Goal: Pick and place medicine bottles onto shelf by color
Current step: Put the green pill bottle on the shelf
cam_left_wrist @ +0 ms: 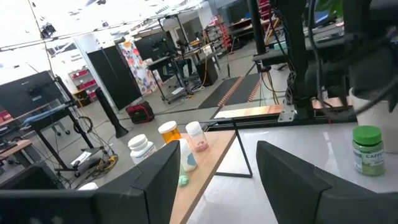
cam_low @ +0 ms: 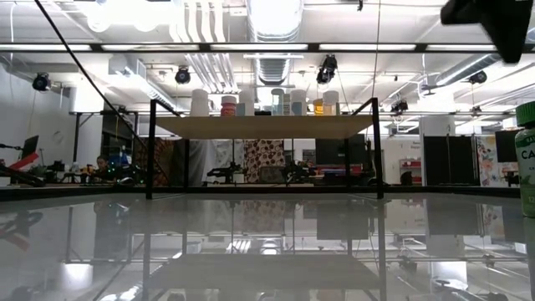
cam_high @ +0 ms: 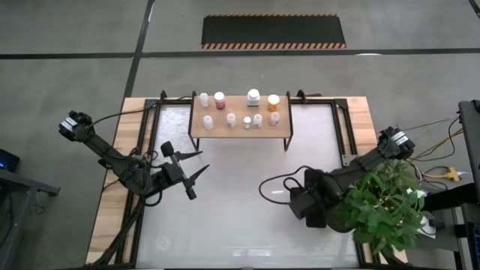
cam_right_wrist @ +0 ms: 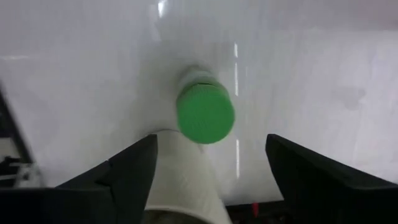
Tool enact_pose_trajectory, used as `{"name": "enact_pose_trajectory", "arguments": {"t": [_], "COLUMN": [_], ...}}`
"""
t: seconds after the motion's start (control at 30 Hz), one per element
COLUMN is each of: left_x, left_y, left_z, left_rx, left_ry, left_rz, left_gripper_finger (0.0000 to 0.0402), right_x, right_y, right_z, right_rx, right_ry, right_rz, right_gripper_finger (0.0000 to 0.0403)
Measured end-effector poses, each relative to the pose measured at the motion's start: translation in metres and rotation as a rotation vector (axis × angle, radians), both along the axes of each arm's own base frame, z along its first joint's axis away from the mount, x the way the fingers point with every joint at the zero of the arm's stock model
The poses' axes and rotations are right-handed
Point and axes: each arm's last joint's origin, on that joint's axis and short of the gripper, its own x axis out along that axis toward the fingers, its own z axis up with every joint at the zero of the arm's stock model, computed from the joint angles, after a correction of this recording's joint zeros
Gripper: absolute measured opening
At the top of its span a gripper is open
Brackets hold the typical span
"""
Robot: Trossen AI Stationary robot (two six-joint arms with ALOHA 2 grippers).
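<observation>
A green-capped medicine bottle (cam_right_wrist: 205,114) stands upright on the white tabletop at the right; it also shows in the low view (cam_low: 527,159) and the left wrist view (cam_left_wrist: 367,149). My right gripper (cam_right_wrist: 211,140) hovers above it, open, one finger on either side of the cap, pointing down. In the high view my right arm (cam_high: 304,199) hides the bottle. Several bottles, among them an orange one (cam_high: 274,100) and a pink one (cam_high: 219,97), stand on the wooden shelf (cam_high: 277,129) at the far centre. My left gripper (cam_high: 193,169) is open and empty at the left.
A potted green plant (cam_high: 386,206) stands at the table's right edge, over my right arm. The shelf's black legs (cam_low: 150,150) stand on the table at the far side. Cables (cam_high: 274,184) hang above the table near my right arm. The room beyond the table holds racks and equipment.
</observation>
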Motion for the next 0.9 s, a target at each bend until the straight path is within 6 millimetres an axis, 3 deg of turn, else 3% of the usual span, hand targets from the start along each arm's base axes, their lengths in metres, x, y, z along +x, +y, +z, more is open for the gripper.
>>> {"name": "enact_pose_trajectory", "arguments": {"t": [0.2, 0.43, 0.67, 0.9], "left_x": [0.0, 0.0, 0.0, 0.0], "left_y": [0.0, 0.0, 0.0, 0.0], "left_z": [0.0, 0.0, -0.001, -0.001], "left_rx": [0.0, 0.001, 0.002, 0.002], "left_ry": [0.0, 0.001, 0.002, 0.003], "left_rz": [0.0, 0.002, 0.003, 0.003], "left_gripper_finger": [0.0195, 0.0195, 0.0195, 0.0195], "right_x": [0.004, 0.007, 0.01, 0.011], "right_y": [0.002, 0.003, 0.005, 0.006], "right_z": [-0.028, -0.052, -0.064, -0.064], "right_rx": [-0.025, -0.044, -0.058, -0.053], "right_ry": [0.025, 0.068, 0.089, 0.078], "right_rz": [0.057, 0.093, 0.12, 0.122], "right_gripper_finger": [0.0316, 0.0311, 0.0277, 0.0199]}}
